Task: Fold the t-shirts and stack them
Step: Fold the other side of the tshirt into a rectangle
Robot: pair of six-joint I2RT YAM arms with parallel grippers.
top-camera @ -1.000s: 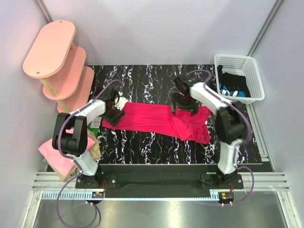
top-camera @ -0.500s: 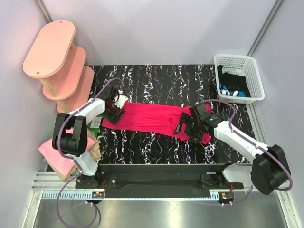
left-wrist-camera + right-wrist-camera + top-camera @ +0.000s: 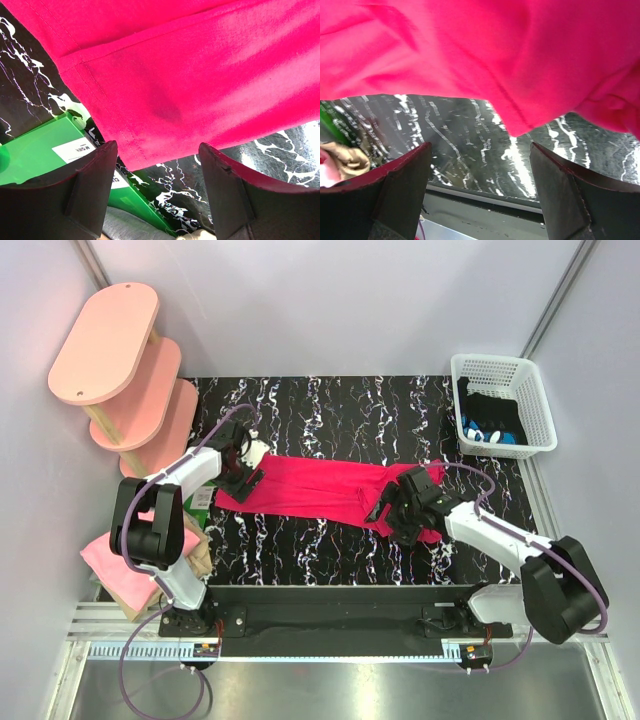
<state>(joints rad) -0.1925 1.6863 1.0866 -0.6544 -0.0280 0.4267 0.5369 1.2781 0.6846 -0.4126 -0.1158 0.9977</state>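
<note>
The crimson-pink t-shirt (image 3: pixel 320 490) lies stretched across the middle of the black marbled table, bunched at its right end. It fills the top of the left wrist view (image 3: pixel 190 70) and the right wrist view (image 3: pixel 485 55). My left gripper (image 3: pixel 243 476) is open over the shirt's left edge, nothing between its fingers (image 3: pixel 85 192). My right gripper (image 3: pixel 397 510) is open over the shirt's right front edge, its fingers (image 3: pixel 572 195) empty. A light pink t-shirt (image 3: pixel 118 568) and a tan one (image 3: pixel 200 554) lie folded off the table's left front corner.
A green box (image 3: pixel 45 150) lies beside the shirt's left edge, by the left gripper. Pink oval wooden shelves (image 3: pixel 125 365) stand at the back left. A white basket (image 3: pixel 502 403) with dark and blue items stands at the back right.
My right arm swung from the far side of the shirt's right end down to its near edge, then edged slightly left. The left arm stayed put.
</note>
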